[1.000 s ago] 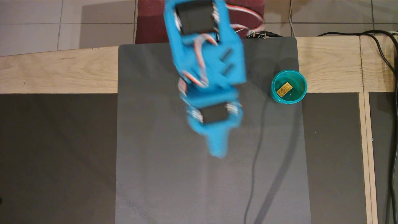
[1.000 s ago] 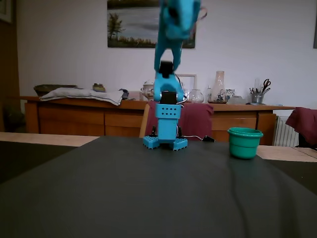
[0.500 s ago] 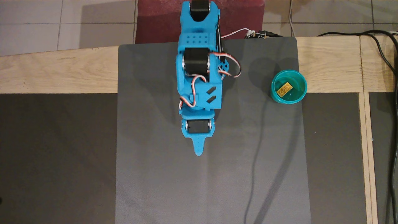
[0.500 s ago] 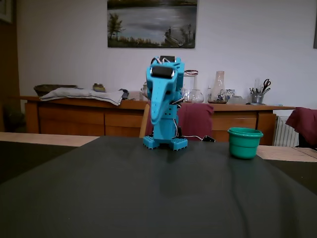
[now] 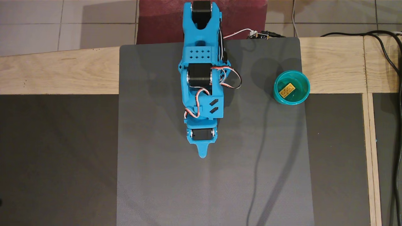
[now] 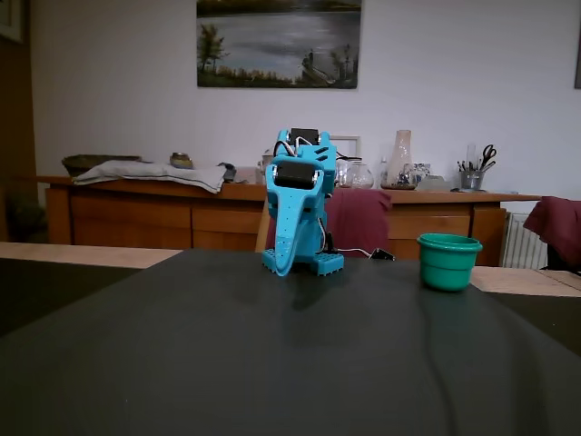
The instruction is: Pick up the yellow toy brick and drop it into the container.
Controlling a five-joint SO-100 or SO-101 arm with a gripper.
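Note:
The yellow toy brick (image 5: pixel 288 90) lies inside the teal-green cup (image 5: pixel 304 82), on its bottom, studs up. The cup stands at the right edge of the grey mat in the overhead view and at the right in the fixed view (image 6: pixel 448 262), where the brick is hidden by its wall. My blue arm is folded over the middle of the mat, far left of the cup. My gripper (image 5: pixel 203 153) points down, fingers together and empty, and hangs just above the mat in the fixed view (image 6: pixel 282 267).
The grey mat (image 5: pixel 163 175) covers the middle of a dark table with a wooden frame (image 5: pixel 56 70). Black cables (image 5: pixel 389 53) run along the right side. A thin cable shadow crosses the mat's right half. A sideboard with clutter stands behind the table.

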